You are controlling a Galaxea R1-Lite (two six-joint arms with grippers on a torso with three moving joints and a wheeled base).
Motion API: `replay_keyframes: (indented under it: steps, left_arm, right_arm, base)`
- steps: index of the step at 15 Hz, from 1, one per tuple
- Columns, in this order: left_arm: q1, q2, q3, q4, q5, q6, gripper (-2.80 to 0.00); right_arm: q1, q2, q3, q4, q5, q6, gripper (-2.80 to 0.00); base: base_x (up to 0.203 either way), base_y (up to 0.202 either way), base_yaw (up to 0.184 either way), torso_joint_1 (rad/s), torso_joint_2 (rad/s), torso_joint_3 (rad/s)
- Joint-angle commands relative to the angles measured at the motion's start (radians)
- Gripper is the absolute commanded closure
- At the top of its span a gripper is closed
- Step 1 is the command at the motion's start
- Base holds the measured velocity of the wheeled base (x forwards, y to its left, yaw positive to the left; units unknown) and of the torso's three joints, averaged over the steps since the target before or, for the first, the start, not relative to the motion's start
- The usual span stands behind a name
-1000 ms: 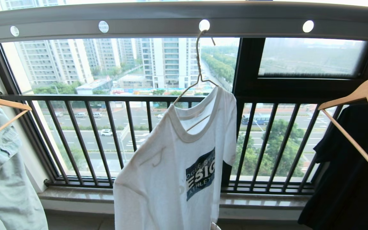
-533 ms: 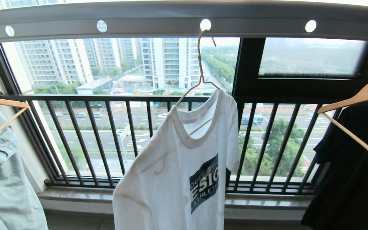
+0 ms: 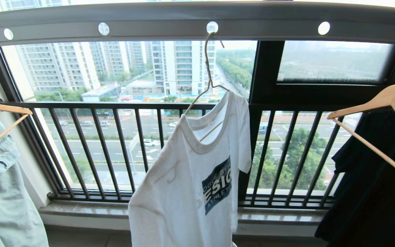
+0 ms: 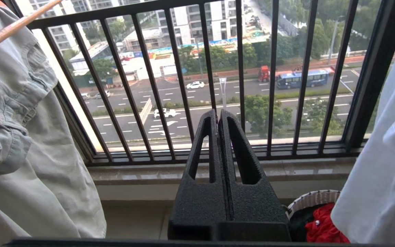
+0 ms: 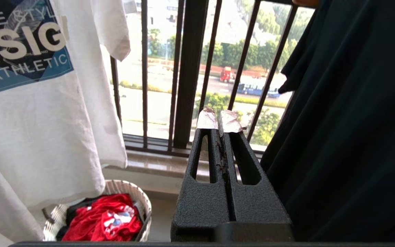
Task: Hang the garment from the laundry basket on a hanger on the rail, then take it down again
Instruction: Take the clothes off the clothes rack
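A: Hanging around the garment [image 3: 190, 171] right now?

B: Dangling from the hanger [image 3: 208, 77], hooked through a hole of the rail [image 3: 170, 20] straight above the garment. Hanging to the left of the garment: a pale denim shirt [image 3: 2, 192] on a wooden hanger [image 3: 2, 113]. Hanging to the right of the garment: a black shirt [image 3: 372, 185] on another wooden hanger [image 3: 382, 116]. Standing behind the garment: black window bars [image 3: 115, 144]. Sitting below the garment's hem: the laundry basket [image 5: 129, 192], holding a red garment [image 5: 101, 219].

A: Blocking either end effector?

B: Nothing. Left end effector [image 4: 218, 115] hovering between the garment and the denim shirt, fingers pressed together, gripping nothing, touching nothing. Right end effector [image 5: 218, 116] hovering between the garment and the black shirt, taped fingertips [image 5: 230, 121] closed against each other, holding nothing, pointing toward the window bars.
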Motion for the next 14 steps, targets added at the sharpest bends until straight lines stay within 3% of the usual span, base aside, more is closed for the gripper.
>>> replay_keyframes:
  steps: [1,6,14]
  left_arm:
    - [0.0,-0.003,-0.007,0.108,-0.033,-0.009,0.0]
    - [-0.001,-0.003,-0.013,0.116,-0.047,-0.067,0.0]
    - [-0.001,-0.003,-0.013,0.116,-0.043,-0.076,0.0]
  right_arm:
    - [0.001,-0.013,0.053,-0.06,0.005,-0.006,0.0]
    - [0.001,-0.011,0.052,-0.024,0.009,0.027,0.0]
    - [0.001,-0.011,0.052,-0.026,0.007,0.059,0.0]
  base:
    - [0.0,0.0,0.0,0.0,0.0,0.0]
    - [0.0,0.0,0.0,0.0,0.0,0.0]
    - [0.0,0.0,0.0,0.0,0.0,0.0]
